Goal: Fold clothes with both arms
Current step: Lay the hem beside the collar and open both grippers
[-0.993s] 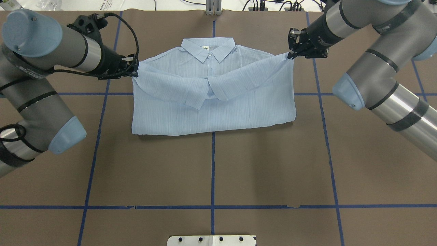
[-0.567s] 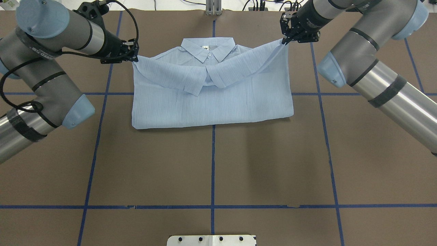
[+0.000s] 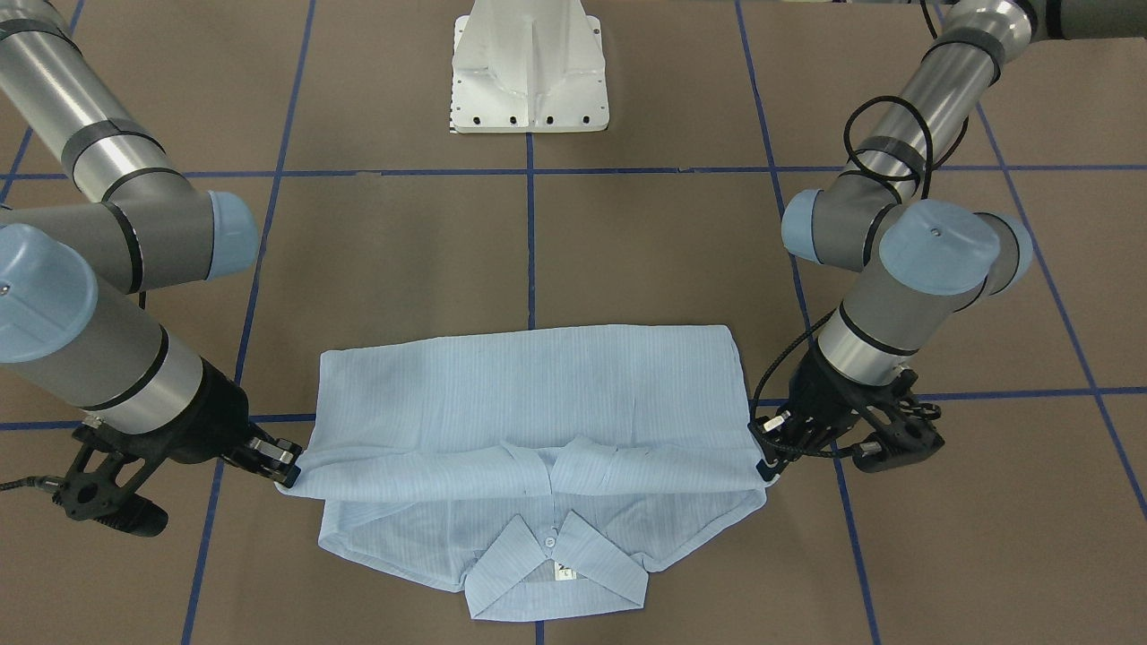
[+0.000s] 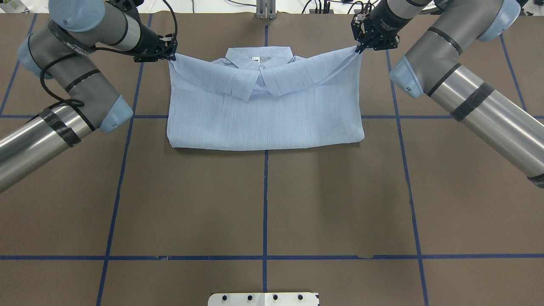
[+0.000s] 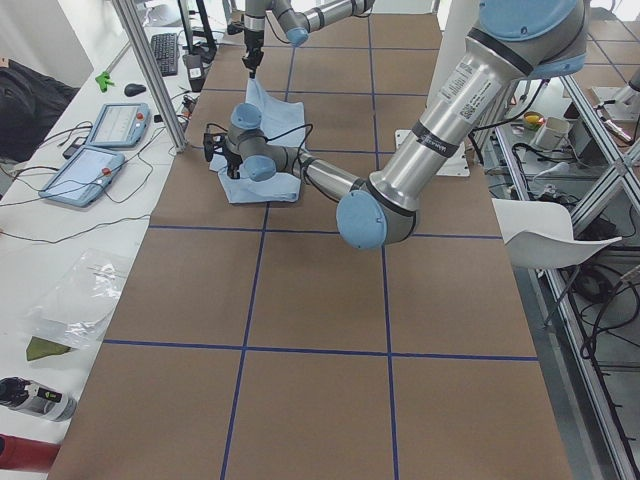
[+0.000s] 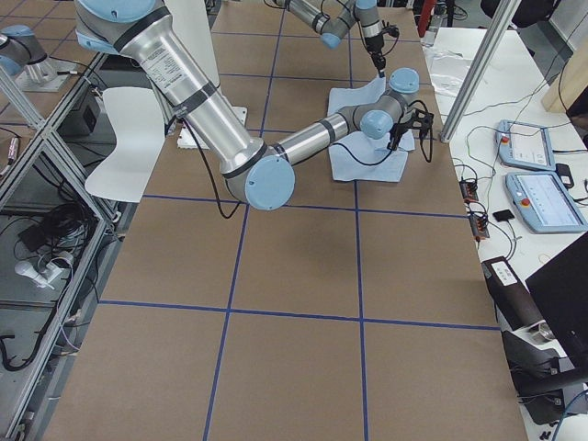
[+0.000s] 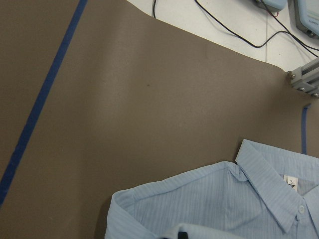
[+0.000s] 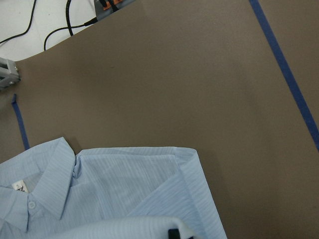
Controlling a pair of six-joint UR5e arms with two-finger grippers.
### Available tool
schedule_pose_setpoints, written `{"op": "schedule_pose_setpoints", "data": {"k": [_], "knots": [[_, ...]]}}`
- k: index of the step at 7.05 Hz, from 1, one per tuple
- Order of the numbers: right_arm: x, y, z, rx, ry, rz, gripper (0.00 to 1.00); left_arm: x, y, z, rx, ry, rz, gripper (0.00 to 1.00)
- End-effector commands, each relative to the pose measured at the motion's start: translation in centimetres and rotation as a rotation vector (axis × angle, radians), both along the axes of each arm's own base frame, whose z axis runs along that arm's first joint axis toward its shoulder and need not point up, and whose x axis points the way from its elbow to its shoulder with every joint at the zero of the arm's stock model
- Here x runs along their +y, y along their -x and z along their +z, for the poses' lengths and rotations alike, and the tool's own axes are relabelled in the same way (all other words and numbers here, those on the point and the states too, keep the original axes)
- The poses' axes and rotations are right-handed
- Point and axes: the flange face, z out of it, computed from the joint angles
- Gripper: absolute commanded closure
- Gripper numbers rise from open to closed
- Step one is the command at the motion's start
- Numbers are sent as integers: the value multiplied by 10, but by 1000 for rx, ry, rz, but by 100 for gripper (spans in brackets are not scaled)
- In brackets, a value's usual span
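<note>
Two pinches | left gripper (image 4: 171, 58), right gripper (image 4: 358, 50) each clamped a shirt (image 4: 263, 114) corner; you needed level, matched lowering.

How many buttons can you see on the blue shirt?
1. A small white button sits right where the collar closes on the shirt, beside the neck label. More buttons may be hidden under the folded-over cloth.
</note>
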Motion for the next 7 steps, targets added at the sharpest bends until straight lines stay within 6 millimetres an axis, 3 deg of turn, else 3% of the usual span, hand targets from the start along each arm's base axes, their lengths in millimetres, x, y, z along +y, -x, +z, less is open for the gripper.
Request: {"op": "schedule_pose_setpoints", "data": {"k": [1, 6, 7], "knots": [[1, 7, -1, 2, 1, -9, 100, -6, -4, 16, -2, -10, 2, 100], [-13, 25, -7, 14, 11, -20, 100, -6, 8, 23, -8, -17, -1, 100], [-13, 25, -7, 15, 9, -18, 59, -6, 8, 24, -9, -14, -4, 53]]}}
